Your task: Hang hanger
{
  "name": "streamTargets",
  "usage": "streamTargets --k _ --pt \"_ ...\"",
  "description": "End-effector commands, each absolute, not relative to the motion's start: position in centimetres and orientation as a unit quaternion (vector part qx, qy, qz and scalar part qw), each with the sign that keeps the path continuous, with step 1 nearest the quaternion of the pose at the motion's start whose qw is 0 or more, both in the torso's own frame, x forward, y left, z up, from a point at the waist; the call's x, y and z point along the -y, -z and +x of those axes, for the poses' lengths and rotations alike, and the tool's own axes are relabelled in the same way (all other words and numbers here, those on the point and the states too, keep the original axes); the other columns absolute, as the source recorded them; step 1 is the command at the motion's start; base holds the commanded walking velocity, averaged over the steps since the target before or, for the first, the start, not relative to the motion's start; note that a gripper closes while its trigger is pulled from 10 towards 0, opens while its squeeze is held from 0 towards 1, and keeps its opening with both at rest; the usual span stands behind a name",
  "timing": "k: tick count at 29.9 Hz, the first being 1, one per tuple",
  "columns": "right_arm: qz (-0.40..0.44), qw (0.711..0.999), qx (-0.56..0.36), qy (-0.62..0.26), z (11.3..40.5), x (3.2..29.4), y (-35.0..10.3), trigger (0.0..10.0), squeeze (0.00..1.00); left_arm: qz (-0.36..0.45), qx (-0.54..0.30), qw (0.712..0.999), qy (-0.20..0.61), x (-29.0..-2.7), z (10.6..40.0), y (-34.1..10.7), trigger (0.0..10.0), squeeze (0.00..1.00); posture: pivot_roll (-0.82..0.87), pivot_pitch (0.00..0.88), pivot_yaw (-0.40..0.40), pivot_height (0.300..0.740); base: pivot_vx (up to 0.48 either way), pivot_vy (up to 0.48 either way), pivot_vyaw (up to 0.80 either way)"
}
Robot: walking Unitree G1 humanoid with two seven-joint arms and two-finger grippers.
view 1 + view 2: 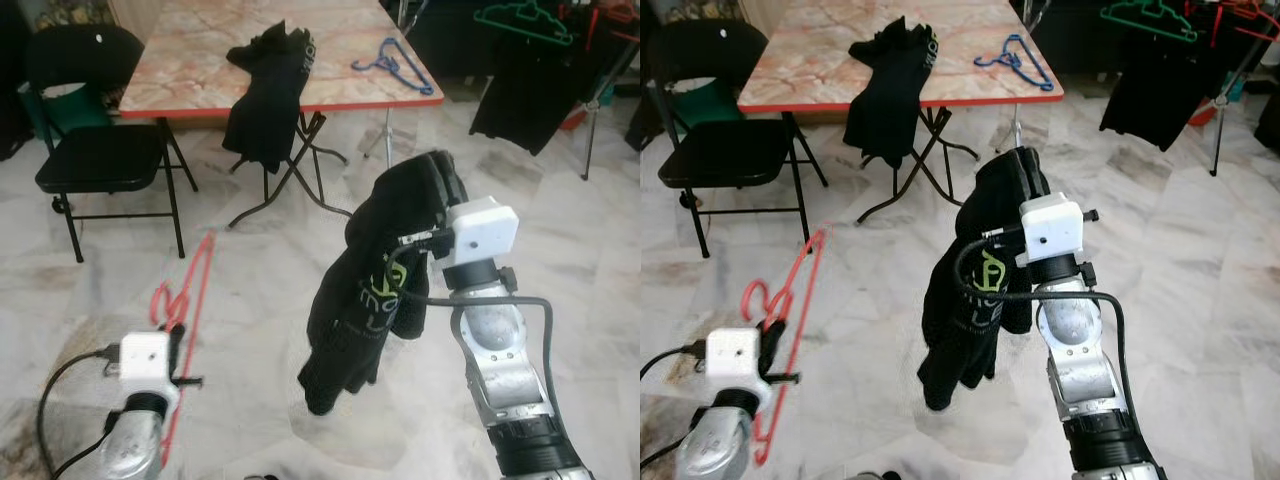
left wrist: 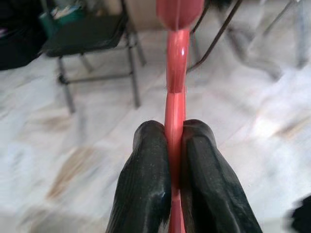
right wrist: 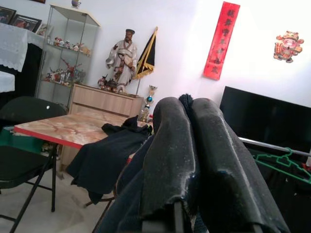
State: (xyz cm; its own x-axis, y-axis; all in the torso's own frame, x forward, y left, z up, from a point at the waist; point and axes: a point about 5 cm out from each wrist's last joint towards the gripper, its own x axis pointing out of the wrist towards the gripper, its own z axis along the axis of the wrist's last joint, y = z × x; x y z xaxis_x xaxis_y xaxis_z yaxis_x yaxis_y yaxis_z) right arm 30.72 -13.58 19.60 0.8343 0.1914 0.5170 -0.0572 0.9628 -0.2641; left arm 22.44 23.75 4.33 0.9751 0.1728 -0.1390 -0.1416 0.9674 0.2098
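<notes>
Nearest, the left gripper [image 2: 176, 160] is clamped on the red hanger [image 1: 185, 300], whose long axis runs away forward over the floor. The right gripper [image 3: 187, 145] pinches a black garment [image 1: 375, 290]; the rail's green hanger [image 1: 522, 20] hangs far off right.

Glossy plastic red hanger [image 2: 175, 73] (smooth), matt cloth black garment [image 1: 375, 290].

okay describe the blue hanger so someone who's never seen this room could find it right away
Start at the folding table with the marbled top and red edge, beyond both arms. The blue hanger lies flat on its right-hand part, near the edge, apart from the black garment draped over the front edge. It is the one blue hanger: the red hanger is in the left gripper, and the green hanger hangs further right.
</notes>
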Motion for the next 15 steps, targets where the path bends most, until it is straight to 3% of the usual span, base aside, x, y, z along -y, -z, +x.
streamTargets --k 1,3,6,15 --pt "-0.117 0.944 0.302 -0.063 30.5 13.3 -20.8 10.0 0.0 0.134 -0.136 0.977 -0.097 -25.2 21.6 -2.1 10.0 0.0 0.1 0.065 -0.004 0.74 0.0 0.0 0.0" --pt "-0.116 0.944 0.304 -0.062 30.5 13.3 -20.9 10.0 0.0 0.151 -0.171 0.969 -0.098 -25.8 21.0 -0.8 10.0 0.0 0.1 0.065 -0.004 0.74 0.0 0.0 0.0" --pt "-0.119 0.942 0.31 -0.053 30.5 13.7 -21.4 10.0 0.0 0.161 -0.336 0.921 -0.114 -27.9 16.0 4.6 10.0 0.0 0.09 0.065 0.009 0.74 0.0 0.0 0.0" --pt "-0.132 0.94 0.313 -0.04 30.5 14.7 -22.1 10.0 0.0 0.122 -0.48 0.86 -0.122 -28.1 8.2 8.4 10.0 0.0 0.09 0.068 -0.001 0.74 0.0 0.0 0.0"
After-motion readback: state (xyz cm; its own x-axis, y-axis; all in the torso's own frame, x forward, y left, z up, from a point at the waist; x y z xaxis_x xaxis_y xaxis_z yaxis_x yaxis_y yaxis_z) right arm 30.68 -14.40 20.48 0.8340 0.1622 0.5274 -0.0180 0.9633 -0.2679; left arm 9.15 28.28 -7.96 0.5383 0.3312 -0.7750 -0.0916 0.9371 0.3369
